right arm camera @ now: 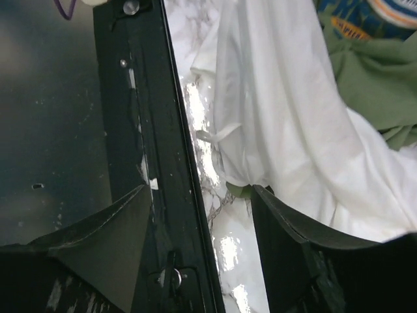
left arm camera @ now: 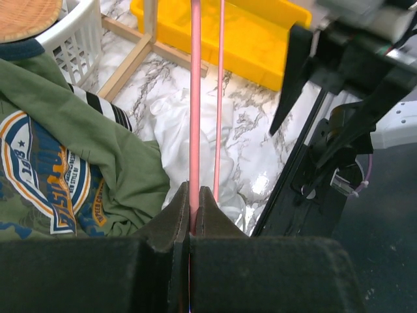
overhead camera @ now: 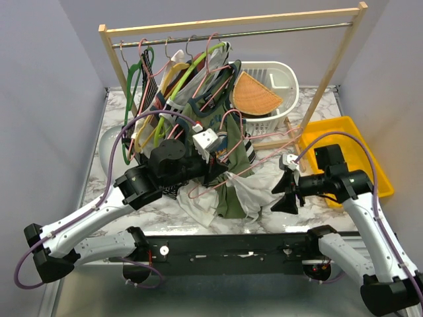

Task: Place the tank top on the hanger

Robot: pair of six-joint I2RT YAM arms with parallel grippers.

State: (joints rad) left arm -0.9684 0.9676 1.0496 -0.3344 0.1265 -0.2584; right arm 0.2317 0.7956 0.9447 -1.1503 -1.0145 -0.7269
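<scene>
Pink wire of the hanger (left arm camera: 195, 98) is pinched between the closed fingers of the left tool (left arm camera: 193, 199). It runs straight out ahead of that tool, raised above the counter (left arm camera: 257, 124). The tank top (left arm camera: 176, 140), white and crumpled, lies on the counter below and just ahead of the same tool, its edge touching the olive-green top (left arm camera: 85, 124) off to the tool's left. The right tool (right arm camera: 199, 195) has its jaws wide apart with nothing between them, poised over the near edge of the white cloth beside the dark front rail (right arm camera: 163, 163). I judge the task to be early. The hanger is in hand, but no strap sits over the wire, and the garment has yet to be gripped, lifted and fed on at both shoulders.
</scene>
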